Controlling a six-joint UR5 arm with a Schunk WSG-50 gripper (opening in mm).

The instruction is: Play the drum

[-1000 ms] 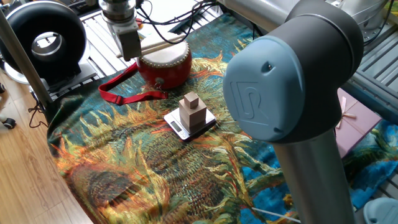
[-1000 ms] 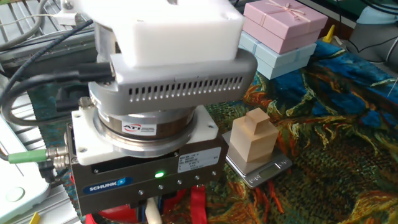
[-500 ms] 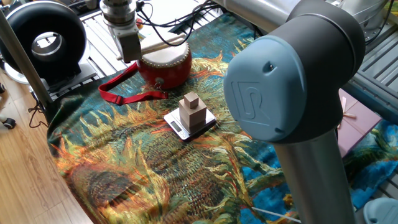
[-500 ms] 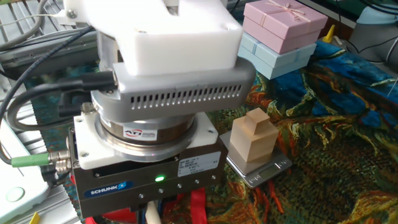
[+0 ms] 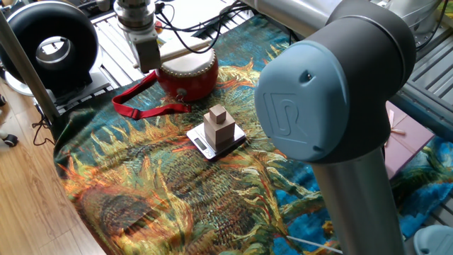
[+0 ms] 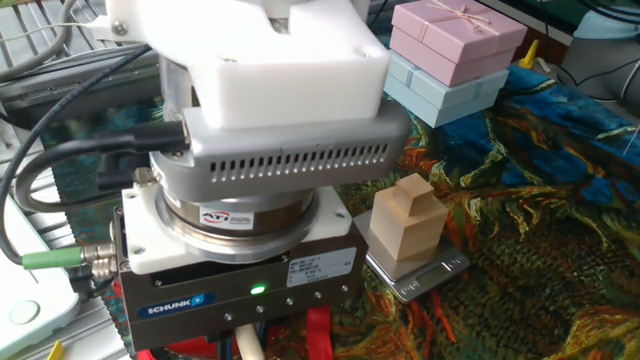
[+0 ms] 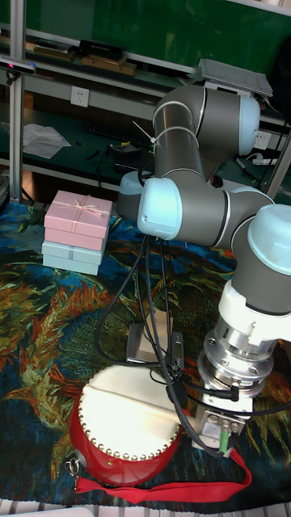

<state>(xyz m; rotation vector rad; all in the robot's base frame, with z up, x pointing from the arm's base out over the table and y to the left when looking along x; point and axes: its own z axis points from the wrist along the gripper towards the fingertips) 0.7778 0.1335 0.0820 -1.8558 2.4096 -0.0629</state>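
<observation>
the drum (image 5: 187, 73) served as the landmark: it sat on the sunflower-patterned cloth (image 5: 163, 177), red body up on its base, cream skin facing upward. in one fixed view the gripper (image 5: 147, 55) hung just beside the drum's left rim, its fingers pressed together on a pale wooden stick (image 5: 185, 49) that reached across and above the skin. the red strap (image 5: 141, 106) trailed from the drum toward the near-left edge of the cloth. in front of the drum, nearer the camera, a stepped wooden block (image 5: 220, 126) stood on a small scale (image 5: 205, 145); behind and left of the drum a black round fan (image 5: 49, 44) stood off the cloth.

the other fixed view was filled by the back of the gripper body with its green light; the fingers and the drum's skin were hidden below the frame, only slivers of red showing. beyond it the wooden block (image 6: 408, 226) and scale (image 6: 420, 278) appeared, and farther still a pink box stacked on pale blue boxes (image 6: 452, 55).

the tall fixed view alone showed the drum (image 7: 125, 428) from the far side, the stick (image 7: 129, 384) lying as a line over the skin, the gripper (image 7: 212, 432) at the drum's right edge, and the strap (image 7: 162, 488) along the bottom. the fingers themselves were not clear there.
</observation>
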